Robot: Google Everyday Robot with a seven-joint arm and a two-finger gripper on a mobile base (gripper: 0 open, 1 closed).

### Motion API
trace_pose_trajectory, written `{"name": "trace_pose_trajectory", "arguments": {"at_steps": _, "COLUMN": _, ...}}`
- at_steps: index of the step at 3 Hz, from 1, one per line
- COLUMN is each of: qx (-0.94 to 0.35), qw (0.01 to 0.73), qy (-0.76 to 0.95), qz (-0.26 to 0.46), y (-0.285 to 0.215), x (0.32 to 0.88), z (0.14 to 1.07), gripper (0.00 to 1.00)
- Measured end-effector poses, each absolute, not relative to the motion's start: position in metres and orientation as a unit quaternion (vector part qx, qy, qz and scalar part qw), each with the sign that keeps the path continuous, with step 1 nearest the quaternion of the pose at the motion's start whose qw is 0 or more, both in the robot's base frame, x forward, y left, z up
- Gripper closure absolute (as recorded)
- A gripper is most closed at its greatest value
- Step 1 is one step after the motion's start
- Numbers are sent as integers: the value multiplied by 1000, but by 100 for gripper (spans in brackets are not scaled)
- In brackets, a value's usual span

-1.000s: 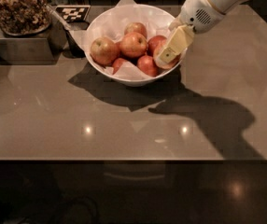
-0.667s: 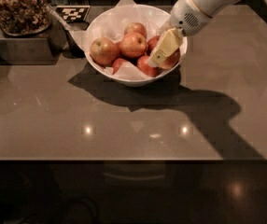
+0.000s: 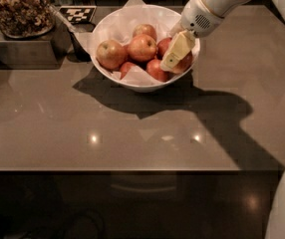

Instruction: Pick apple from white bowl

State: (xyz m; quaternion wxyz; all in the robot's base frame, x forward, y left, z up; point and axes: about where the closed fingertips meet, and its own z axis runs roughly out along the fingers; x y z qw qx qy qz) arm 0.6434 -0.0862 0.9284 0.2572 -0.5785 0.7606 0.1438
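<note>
A large white bowl lined with crumpled white paper stands at the back of the counter. It holds several red apples with yellow blush; one apple sits in the middle, another at the left. My gripper comes in from the upper right on a white arm. Its pale yellow fingers reach down into the right side of the bowl, over the apples there.
A clear jar of brown nuts stands on a metal box at the back left. A black-and-white marker card lies behind the bowl. The grey counter ends at a front edge below.
My gripper has moved left and down, inside the bowl over the right-hand apples. The apples have not visibly moved.
</note>
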Motion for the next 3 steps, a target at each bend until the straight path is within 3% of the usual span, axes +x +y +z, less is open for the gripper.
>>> {"name": "trace_pose_trajectory", "arguments": {"at_steps": 2, "qx": -568, "qw": 247, "qy": 775, "qz": 123, "y": -112, "x": 652, "z": 923, "gripper": 9}}
{"name": "trace_pose_trajectory", "arguments": {"at_steps": 3, "qx": -554, "qw": 245, "qy": 782, "qz": 145, "y": -108, "x": 648, "z": 912, "gripper": 19}}
